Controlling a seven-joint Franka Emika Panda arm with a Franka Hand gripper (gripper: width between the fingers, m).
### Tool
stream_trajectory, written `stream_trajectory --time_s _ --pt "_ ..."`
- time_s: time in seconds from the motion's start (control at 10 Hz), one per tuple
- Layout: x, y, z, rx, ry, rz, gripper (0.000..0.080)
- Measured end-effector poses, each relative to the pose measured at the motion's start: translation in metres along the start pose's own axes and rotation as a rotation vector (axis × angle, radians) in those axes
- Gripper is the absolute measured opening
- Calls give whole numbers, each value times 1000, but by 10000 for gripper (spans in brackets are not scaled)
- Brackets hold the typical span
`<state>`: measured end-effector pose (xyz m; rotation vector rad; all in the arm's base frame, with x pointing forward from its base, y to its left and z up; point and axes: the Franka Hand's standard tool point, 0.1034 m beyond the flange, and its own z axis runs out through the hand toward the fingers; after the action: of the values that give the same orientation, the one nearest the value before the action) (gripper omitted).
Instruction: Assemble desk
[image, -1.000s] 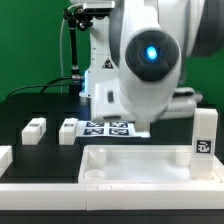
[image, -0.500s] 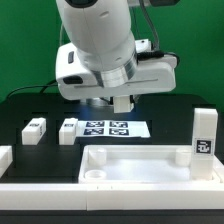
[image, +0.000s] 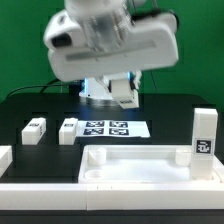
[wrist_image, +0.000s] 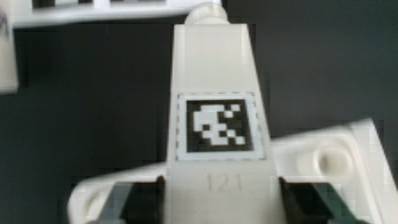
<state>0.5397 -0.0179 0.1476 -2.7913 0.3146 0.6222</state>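
Gripping a white plastic square leg (wrist_image: 217, 70) lengthwise, the gripper (wrist_image: 219, 196) is clenched on it, with its dark-padded fingers (wrist_image: 128, 198) against two opposite sides of the part. A black-and-white square tag (wrist_image: 219, 122) sits on the leg's face that is turned toward the wrist camera, and the leg narrows at its far end. In the exterior view the held leg shows only as a white piece under the blurred arm; whether its tip touches the black table (image: 165, 110) I cannot tell.

The large white rimmed rectangular tabletop panel (image: 140, 158) lies flat at the front of the table, with round sockets (image: 95, 156) open in three corners. A tagged upright leg (image: 204, 133) stands at the panel's corner on the exterior view's right.

Beyond the panel lies the marker board (image: 112, 128). On the exterior view's left of it, two short white legs lie on their sides: the nearer lying leg (image: 68, 130) just beside the board, the farther lying leg (image: 35, 129) a little apart. A low white border rail (image: 5, 158) sits at that view's left edge.
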Motion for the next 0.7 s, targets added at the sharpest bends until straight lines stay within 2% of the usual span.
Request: stream_trajectory --time_s 0.1,0.2,0.3,0.4,0.5,0.7 --pt "3 7 -10 25 40 22 289" --pt "12 15 -17 21 154 22 289" --pt "14 14 -17 6 269 20 289" --pt "9 14 -14 0 299 18 289" --pt "18 14 -19 -14 393 20 289" --pt "42 1 -38 -38 586 13 289"
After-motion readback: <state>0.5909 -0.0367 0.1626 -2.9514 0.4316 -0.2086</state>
